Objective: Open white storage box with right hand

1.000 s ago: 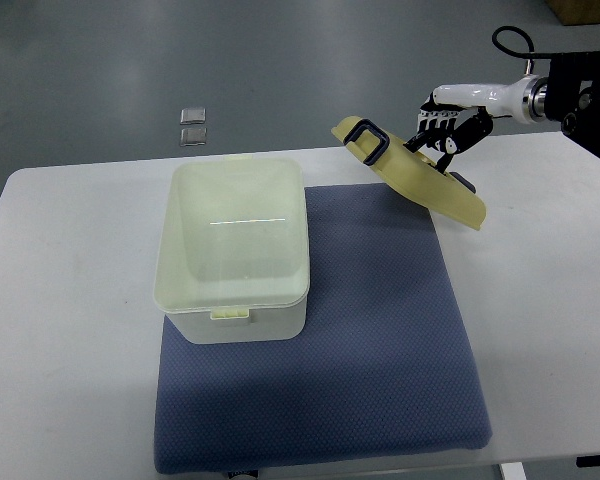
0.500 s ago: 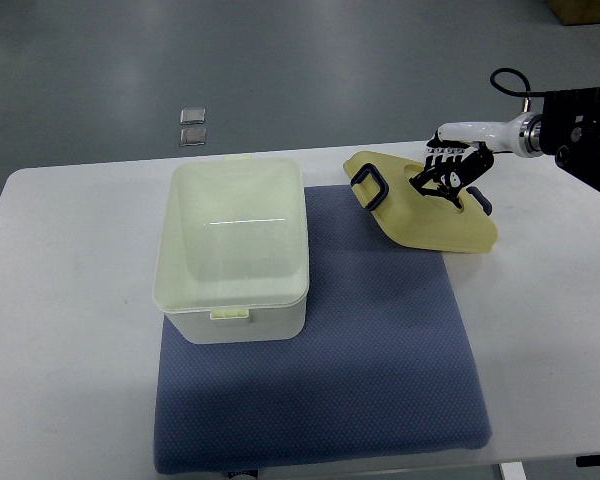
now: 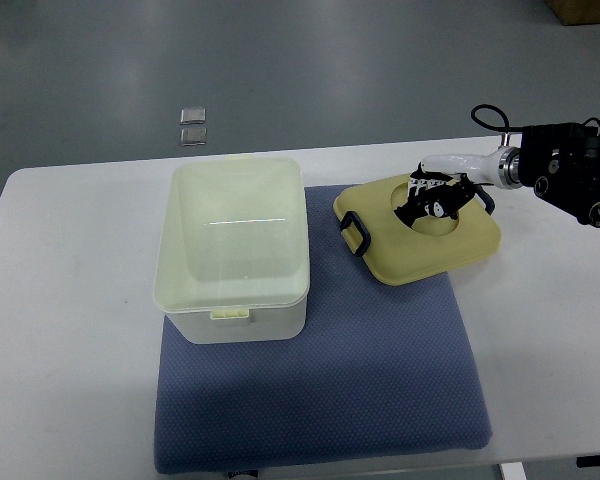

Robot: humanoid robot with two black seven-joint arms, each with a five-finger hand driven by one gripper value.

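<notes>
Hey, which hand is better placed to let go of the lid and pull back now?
The right hand. It is already on the yellow lid, which lies flat, partly on the blue mat beside the open white storage box. The left arm is not in view at all.

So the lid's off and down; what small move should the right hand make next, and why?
Probably lift the right robot hand clear: the lid lies flat beside the open box, partly on the blue mat, so nothing is left to carry.
</notes>
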